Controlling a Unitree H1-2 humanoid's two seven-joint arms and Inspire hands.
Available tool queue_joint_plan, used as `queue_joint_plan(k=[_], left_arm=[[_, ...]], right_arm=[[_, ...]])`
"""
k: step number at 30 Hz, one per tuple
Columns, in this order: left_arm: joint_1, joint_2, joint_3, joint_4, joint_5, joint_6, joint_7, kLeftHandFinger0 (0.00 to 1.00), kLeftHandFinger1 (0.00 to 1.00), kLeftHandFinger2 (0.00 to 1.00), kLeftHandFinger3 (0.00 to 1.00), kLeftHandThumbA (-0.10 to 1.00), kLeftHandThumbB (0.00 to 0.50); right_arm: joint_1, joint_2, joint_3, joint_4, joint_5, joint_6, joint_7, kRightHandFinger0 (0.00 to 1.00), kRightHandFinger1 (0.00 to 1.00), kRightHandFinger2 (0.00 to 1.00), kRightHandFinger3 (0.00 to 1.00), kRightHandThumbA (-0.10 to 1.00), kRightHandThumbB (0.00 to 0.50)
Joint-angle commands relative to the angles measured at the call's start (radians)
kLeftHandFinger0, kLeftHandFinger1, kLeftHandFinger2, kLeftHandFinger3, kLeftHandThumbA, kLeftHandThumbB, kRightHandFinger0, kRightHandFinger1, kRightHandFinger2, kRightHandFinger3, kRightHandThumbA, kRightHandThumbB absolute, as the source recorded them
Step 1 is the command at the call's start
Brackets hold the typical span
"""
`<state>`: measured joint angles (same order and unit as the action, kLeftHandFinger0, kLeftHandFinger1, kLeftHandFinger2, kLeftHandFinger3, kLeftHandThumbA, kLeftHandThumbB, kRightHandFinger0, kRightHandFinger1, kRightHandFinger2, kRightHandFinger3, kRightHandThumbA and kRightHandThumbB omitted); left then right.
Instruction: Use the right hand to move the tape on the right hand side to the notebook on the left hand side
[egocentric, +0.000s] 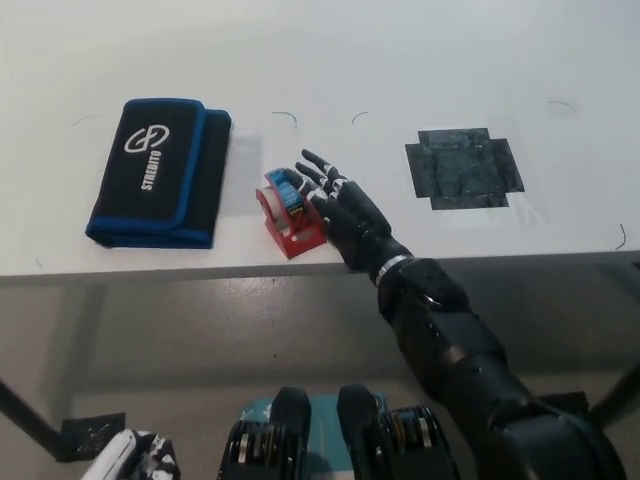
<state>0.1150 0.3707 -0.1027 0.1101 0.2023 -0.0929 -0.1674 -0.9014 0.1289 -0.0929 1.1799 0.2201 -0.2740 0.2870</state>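
A red tape dispenser with a blue roll (287, 212) sits on the white table (330, 60) near its front edge. My black right hand (347, 214) lies right beside it on its right, fingers spread and touching the dispenser's side, not closed round it. The notebook (160, 171), a black folded case with blue trim and white lettering, lies flat to the left, a short gap from the tape. My white left hand (130, 462) rests low at the bottom left, below the table, only partly in view.
A dark square patch (465, 168) marks the table to the right of my hand. Thin pen marks dot the surface. The table's front edge runs just under the tape and my wrist.
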Motion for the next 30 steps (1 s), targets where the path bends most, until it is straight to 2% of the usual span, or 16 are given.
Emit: queue_joint_plan(k=[1, 4, 5, 7, 11, 13, 14, 16, 18, 21, 22, 25, 26, 27, 28, 30], left_arm=[[0.018, 0.023, 0.01, -0.021, 0.015, -0.04, 0.009, 0.1, 0.21, 0.44, 0.71, 0.07, 0.166], [0.008, 0.018, 0.015, -0.009, 0.009, -0.032, 0.01, 0.1, 0.21, 0.44, 0.7, 0.08, 0.169], [0.008, 0.018, 0.015, -0.013, 0.007, -0.02, 0.007, 0.08, 0.19, 0.4, 0.71, 0.07, 0.168], [0.003, 0.02, 0.016, -0.009, 0.003, -0.015, 0.002, 0.08, 0.18, 0.39, 0.72, 0.08, 0.172], [0.0, 0.023, 0.013, -0.002, 0.0, -0.028, -0.001, 0.03, 0.16, 0.39, 0.71, 0.06, 0.171], [-0.006, 0.02, 0.008, 0.01, 0.003, -0.04, 0.0, 0.06, 0.18, 0.4, 0.71, 0.06, 0.173], [-0.004, 0.019, 0.008, 0.004, 0.007, -0.038, 0.003, 0.07, 0.18, 0.39, 0.7, 0.06, 0.178], [0.004, 0.019, 0.006, -0.004, 0.012, -0.029, 0.004, 0.08, 0.21, 0.44, 0.7, 0.06, 0.173], [0.006, 0.018, 0.002, -0.004, 0.021, -0.019, 0.005, 0.1, 0.22, 0.43, 0.73, 0.06, 0.158], [0.014, 0.022, 0.006, -0.009, 0.011, -0.018, 0.001, 0.12, 0.22, 0.42, 0.71, 0.08, 0.17], [0.008, 0.021, 0.006, -0.008, 0.007, -0.015, -0.002, 0.09, 0.2, 0.39, 0.71, 0.08, 0.17], [-0.007, 0.021, 0.004, -0.005, 0.002, -0.011, -0.01, 0.16, 0.24, 0.42, 0.72, 0.09, 0.17], [-0.012, 0.02, 0.003, -0.002, 0.008, -0.02, -0.005, 0.16, 0.24, 0.43, 0.71, 0.09, 0.174], [-0.01, 0.019, 0.003, -0.008, 0.008, -0.014, -0.004, 0.1, 0.21, 0.41, 0.7, 0.06, 0.172], [-0.009, 0.021, 0.006, -0.012, 0.006, -0.011, -0.005, 0.08, 0.19, 0.38, 0.69, 0.06, 0.176], [-0.008, 0.023, 0.011, -0.014, 0.0, -0.012, -0.005, 0.05, 0.17, 0.36, 0.69, 0.05, 0.176]], right_arm=[[0.026, -0.056, 0.045, -0.215, -0.065, -0.002, -0.007, 1.0, 1.0, 1.0, 1.0, 1.0, 0.419], [0.052, -0.091, 0.056, -0.365, -0.059, 0.058, 0.015, 1.0, 1.0, 1.0, 1.0, 1.0, 0.438], [0.078, -0.104, 0.055, -0.465, -0.051, 0.081, 0.018, 1.0, 1.0, 1.0, 1.0, 1.0, 0.474], [0.114, -0.121, 0.063, -0.586, -0.051, 0.137, 0.019, 1.0, 1.0, 1.0, 1.0, 1.0, 0.489], [0.199, -0.175, 0.087, -0.848, -0.066, 0.202, 0.027, 1.0, 1.0, 1.0, 1.0, 1.0, 0.5], [0.225, -0.192, 0.092, -0.914, -0.065, 0.206, 0.032, 1.0, 1.0, 1.0, 1.0, 1.0, 0.5], [0.263, -0.209, 0.101, -0.989, -0.101, 0.183, 0.026, 1.0, 1.0, 1.0, 1.0, 1.0, 0.463], [0.289, -0.215, 0.107, -1.03, -0.11, 0.185, 0.019, 1.0, 1.0, 1.0, 1.0, 1.0, 0.453], [0.365, -0.238, 0.12, -1.135, -0.124, 0.172, 0.033, 1.0, 1.0, 1.0, 1.0, 1.0, 0.456], [0.446, -0.253, 0.135, -1.226, -0.168, 0.154, 0.021, 1.0, 1.0, 1.0, 1.0, 1.0, 0.5], [0.479, -0.265, 0.135, -1.245, -0.227, 0.109, 0.005, 1.0, 1.0, 1.0, 1.0, 1.0, 0.5], [0.585, -0.282, 0.117, -1.277, -0.291, -0.003, -0.026, 1.0, 1.0, 1.0, 1.0, 1.0, 0.5], [0.622, -0.285, 0.111, -1.298, -0.292, -0.007, -0.031, 1.0, 1.0, 1.0, 1.0, 1.0, 0.5], [0.653, -0.286, 0.108, -1.309, -0.285, -0.019, -0.031, 1.0, 1.0, 1.0, 1.0, 1.0, 0.495], [0.681, -0.287, 0.106, -1.308, -0.291, -0.043, -0.033, 1.0, 1.0, 1.0, 1.0, 1.0, 0.439], [0.748, -0.294, 0.105, -1.312, -0.329, -0.082, -0.05, 1.0, 1.0, 1.0, 1.0, 1.0, 0.428]])
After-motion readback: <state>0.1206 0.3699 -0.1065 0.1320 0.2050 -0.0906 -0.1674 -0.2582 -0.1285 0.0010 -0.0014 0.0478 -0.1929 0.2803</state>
